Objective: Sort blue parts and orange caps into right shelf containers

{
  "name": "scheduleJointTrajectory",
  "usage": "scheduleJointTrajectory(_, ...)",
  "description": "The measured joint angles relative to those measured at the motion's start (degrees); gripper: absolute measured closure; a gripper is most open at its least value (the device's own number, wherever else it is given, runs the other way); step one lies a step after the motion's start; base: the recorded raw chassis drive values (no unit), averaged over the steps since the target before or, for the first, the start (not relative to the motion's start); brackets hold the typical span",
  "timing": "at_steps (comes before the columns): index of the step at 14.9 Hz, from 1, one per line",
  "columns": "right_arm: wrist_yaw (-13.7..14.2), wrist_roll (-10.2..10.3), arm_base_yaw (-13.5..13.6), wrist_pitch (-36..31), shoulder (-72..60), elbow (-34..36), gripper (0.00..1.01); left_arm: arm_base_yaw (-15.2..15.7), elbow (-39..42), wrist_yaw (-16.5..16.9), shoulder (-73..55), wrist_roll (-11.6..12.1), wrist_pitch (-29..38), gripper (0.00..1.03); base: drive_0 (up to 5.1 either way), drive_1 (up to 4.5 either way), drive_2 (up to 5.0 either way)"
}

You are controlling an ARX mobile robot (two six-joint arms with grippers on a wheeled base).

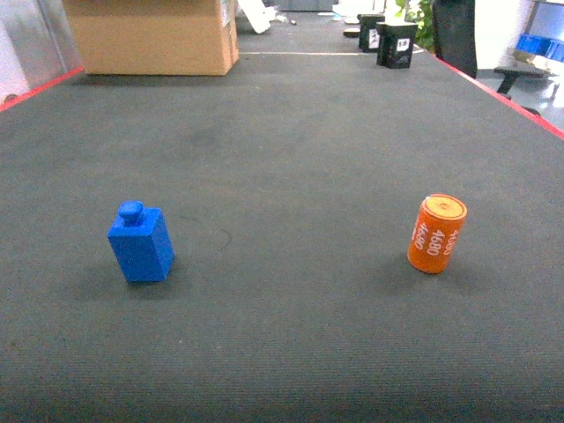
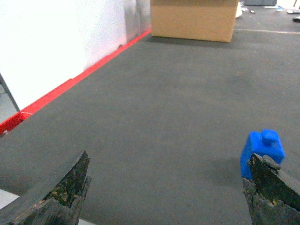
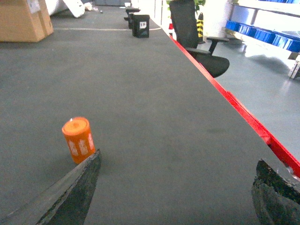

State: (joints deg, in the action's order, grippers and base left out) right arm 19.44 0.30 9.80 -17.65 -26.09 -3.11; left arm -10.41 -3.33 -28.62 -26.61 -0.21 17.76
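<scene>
While both hands gape empty, blue part [image 1: 140,242], orange cap [image 1: 436,233], cardboard box [image 1: 152,33] closed.

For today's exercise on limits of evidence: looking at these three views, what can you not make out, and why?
- Right shelf containers: only blue strips at the right wrist view's top right edge, cut off.
- Orange cap: print partly readable; its far side is hidden.
- Blue part: lower corner covered by a left gripper finger.
- Both arms: outside the head view.
</scene>
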Motion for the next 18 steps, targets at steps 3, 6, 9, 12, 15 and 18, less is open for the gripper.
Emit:
scheduleJointTrajectory(3,-4.94,2.99,-0.74,-26.36,-33.68,-12.11,0.03,0.46,-12.92,6.14,-34.6,-0.9,27.39,0.05,0.0,0.0,0.0)
scheduleJointTrajectory(6,-6.08,5.86,2.01,-29.42,-59.63,-25.33,0.03,-1.46,-24.83,9.18,-58.9,-2.86,31.43,0.05,0.0,0.0,0.0)
scheduleJointTrajectory(9,-7.85,8.96,4.11,-28.65,-70.82,-33.99,0.03,-3.82,-32.79,9.94,-70.34,-4.33,31.26,0.05,0.0,0.0,0.0)
scheduleJointTrajectory(12,-9.03,10.38,5.27,-27.39,-77.05,-39.17,0.03,-4.37,-37.27,11.06,-76.85,-5.66,30.32,0.05,0.0,0.0,0.0)
scheduleJointTrajectory(15,-10.01,11.54,5.27,-26.82,-81.77,-42.73,0.03,-4.39,-40.68,11.52,-81.33,-5.97,29.9,0.05,0.0,0.0,0.0)
scheduleJointTrajectory(18,-10.29,12.2,5.53,-25.66,-86.23,-44.59,0.03,-4.37,-41.77,12.04,-84.85,-6.03,29.59,0.05,0.0,0.0,0.0)
